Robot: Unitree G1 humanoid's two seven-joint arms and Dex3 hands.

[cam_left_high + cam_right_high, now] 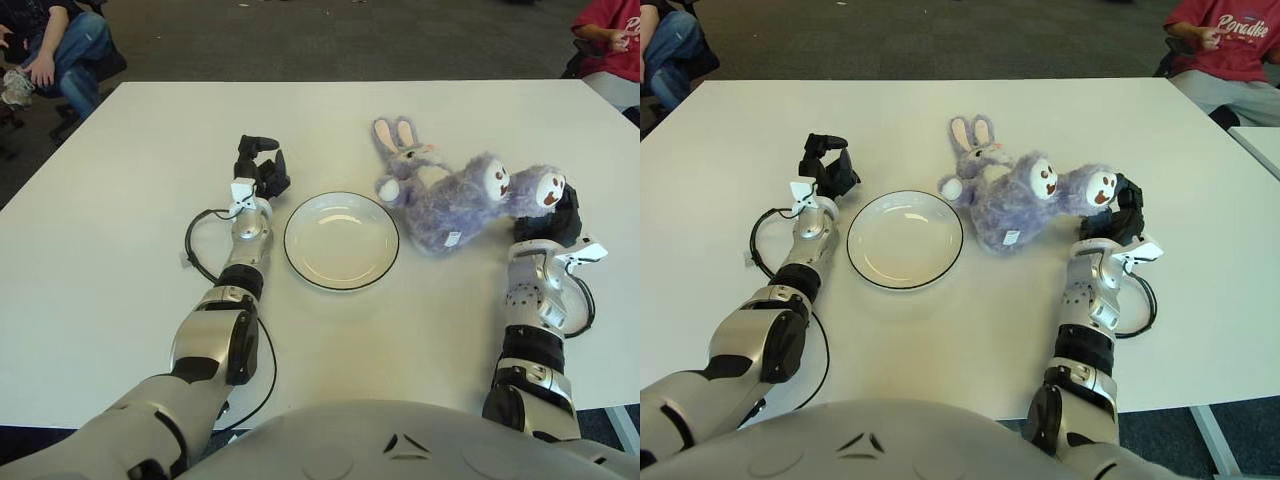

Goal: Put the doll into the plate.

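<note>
— Lying on its side on the white desk (120,300), the doll (455,195) is a purple plush rabbit, right of the plate (341,240) and not in it. Do you see it the same way?

— Yes. Its pink-lined ears point toward the far edge of the desk, and its two round feet with white soles stick out to the right. The body's near edge sits just beside the plate's right rim; I cannot tell whether fur and rim touch.

— And the right hand (1118,212)?

— It shows at the doll's right end, dark fingers right against the outermost foot. The foot overlaps the hand in both views, so contact looks likely, but I cannot tell whether the fingers are closed around the foot or merely beside it.

— So the doll is between the plate and that hand?

— Exactly: plate to the left, doll in the middle, right hand at the doll's feet. The forearm runs from the near desk edge up to it, with a black cable looped at the wrist.

— The left hand (259,166)?

— It shows just beside the plate's upper left rim, well apart from the doll. Its fingers are curled and grasp nothing.

— The plate itself?

— White with a dark rim, holding nothing, in the middle of the desk between the two arms.
</note>
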